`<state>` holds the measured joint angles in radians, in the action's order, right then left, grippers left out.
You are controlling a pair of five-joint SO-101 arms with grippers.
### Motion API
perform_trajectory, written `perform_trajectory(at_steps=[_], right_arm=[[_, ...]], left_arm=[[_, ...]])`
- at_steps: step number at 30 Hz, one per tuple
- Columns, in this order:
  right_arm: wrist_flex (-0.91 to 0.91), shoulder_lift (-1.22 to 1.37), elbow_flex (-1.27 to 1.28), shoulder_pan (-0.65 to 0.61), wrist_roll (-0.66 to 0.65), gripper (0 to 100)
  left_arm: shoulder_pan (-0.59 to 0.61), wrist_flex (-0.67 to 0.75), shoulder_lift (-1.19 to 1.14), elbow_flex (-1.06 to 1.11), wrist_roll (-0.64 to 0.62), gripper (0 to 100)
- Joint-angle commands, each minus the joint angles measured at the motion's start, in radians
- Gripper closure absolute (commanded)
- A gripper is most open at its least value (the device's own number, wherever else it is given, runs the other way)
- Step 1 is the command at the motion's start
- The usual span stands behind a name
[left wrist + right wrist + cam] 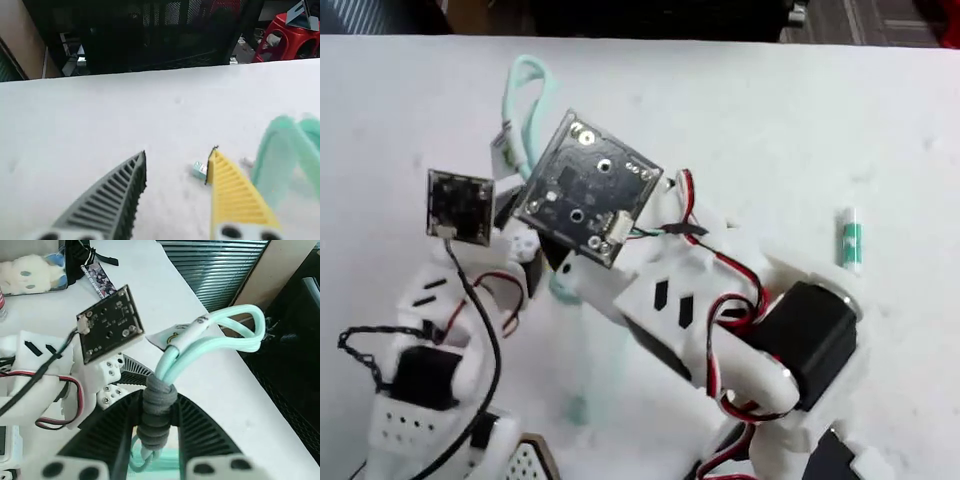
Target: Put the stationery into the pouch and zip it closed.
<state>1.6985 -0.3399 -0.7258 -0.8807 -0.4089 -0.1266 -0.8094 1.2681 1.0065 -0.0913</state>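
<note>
A mint-green looped cord [220, 332] with a white label is bound by a grey wrap [157, 412]. My right gripper [158, 415] is shut on that wrap, its black fingers on either side. In the high view the cord's loop [525, 95] sticks out past the right arm's camera board [585, 190]. A pale mint pouch [582, 395] lies under the arms, mostly hidden. My left gripper [178, 155] stands open just over the table, with a small teal piece [199, 170] beside its yellow fingertip [216, 162] and the cord [282, 150] just past it. A green-and-white stick [848, 238] lies alone at the right.
The white table [770, 110] has free room at the back and right. Its far edge [160, 72] borders dark clutter and a red stool. The left arm's camera board [110, 325] sits close to the right gripper. Loose wires hang around both arms.
</note>
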Motion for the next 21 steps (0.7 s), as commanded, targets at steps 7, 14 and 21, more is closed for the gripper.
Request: perform_trajectory(at_steps=[7, 14, 21], right_arm=[[-0.128, 0.007, 0.037, 0.019, 0.002, 98.2], [-0.232, 0.079, 0.100, 0.099, 0.006, 98.2], [-0.323, 0.111, 0.104, 0.124, 0.008, 98.2]], left_arm=[[0.159, -0.262, 0.489, -0.091, 0.051, 78], [0.177, -0.391, 0.558, -0.123, 0.052, 75], [0.021, -0.465, 0.558, -0.290, 0.055, 73]])
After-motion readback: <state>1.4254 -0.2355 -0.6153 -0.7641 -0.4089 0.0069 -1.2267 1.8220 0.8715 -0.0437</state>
